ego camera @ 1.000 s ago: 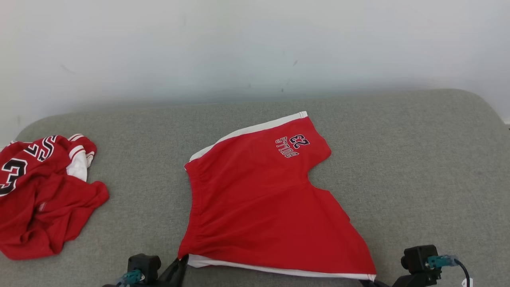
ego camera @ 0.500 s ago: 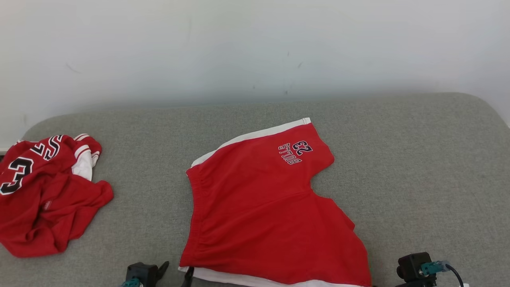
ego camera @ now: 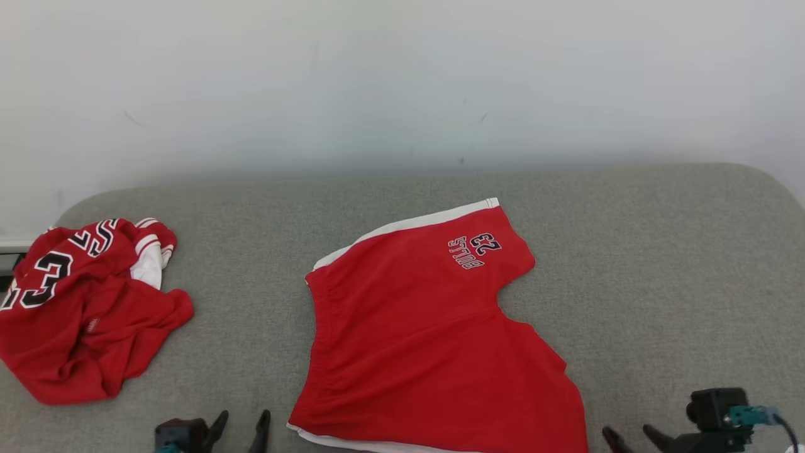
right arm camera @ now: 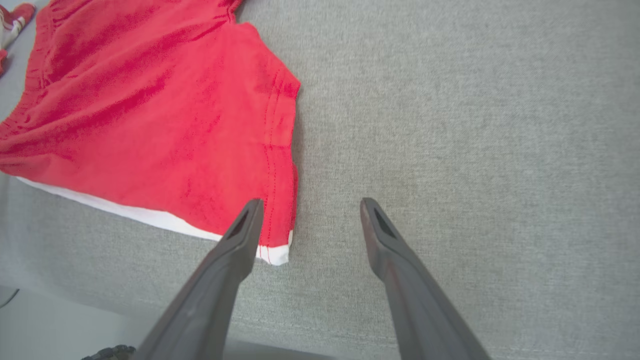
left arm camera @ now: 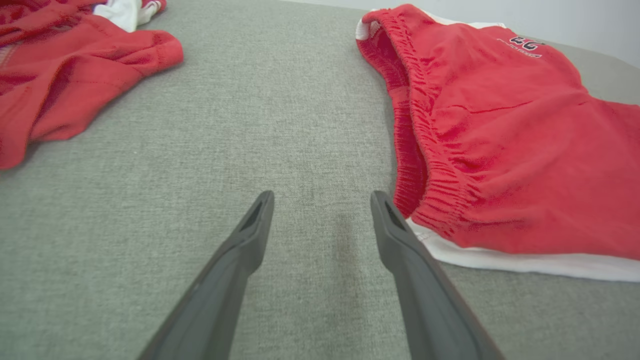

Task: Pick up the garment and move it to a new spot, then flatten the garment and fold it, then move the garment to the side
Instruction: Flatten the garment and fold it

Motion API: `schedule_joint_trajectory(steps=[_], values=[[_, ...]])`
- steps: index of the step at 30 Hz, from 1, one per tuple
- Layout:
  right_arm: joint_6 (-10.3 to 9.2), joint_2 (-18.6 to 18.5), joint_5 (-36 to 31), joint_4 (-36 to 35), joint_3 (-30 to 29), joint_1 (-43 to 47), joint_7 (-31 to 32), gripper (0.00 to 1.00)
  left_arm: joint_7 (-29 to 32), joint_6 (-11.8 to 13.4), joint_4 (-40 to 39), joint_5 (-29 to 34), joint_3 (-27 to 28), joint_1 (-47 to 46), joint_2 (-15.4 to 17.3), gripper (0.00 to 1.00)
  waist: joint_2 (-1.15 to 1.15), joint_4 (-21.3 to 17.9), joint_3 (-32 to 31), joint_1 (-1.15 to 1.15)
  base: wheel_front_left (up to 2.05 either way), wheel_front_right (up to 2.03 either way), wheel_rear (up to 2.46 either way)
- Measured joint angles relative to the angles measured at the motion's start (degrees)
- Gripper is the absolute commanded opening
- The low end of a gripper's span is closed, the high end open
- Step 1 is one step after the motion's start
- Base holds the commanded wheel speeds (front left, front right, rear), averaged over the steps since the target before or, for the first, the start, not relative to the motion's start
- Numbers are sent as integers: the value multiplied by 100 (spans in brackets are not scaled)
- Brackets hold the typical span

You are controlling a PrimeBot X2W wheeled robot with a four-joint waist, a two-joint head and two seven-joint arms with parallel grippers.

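Grey woven cushion (ego camera: 660, 251), coarse nap. Item 1: red shorts (ego camera: 427, 340), flat, gathered elastic waistband, white trim; waistband just right of our L gripper (left arm camera: 322, 195), hem corner by left finger of R gripper (right arm camera: 309, 202). Both finger prs spread, empty. Item 2: crumpled red jersey (ego camera: 82, 327), well left of L fingers.

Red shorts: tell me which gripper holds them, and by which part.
Nothing is held: left gripper and right gripper both stand open, and the red shorts lie free.

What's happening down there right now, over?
Open and empty: left gripper, right gripper. The shorts spread on the grey cushion, not yet folded. A crumpled jersey off to the left, apart.
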Motion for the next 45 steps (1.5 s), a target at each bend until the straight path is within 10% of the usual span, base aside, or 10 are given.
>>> schedule_joint_trajectory(steps=[26,45], values=[[-101,1068,-398,-163,-1261,81,-2516,100,-25,621,-2936,-148,1104,1490,450,100,0,294,-634,0,0,0,0],[-96,1206,-370,169,-1265,287,-2758,100,803,702,-4018,187,1343,2295,847,100,0,337,-507,1,0,0,0]])
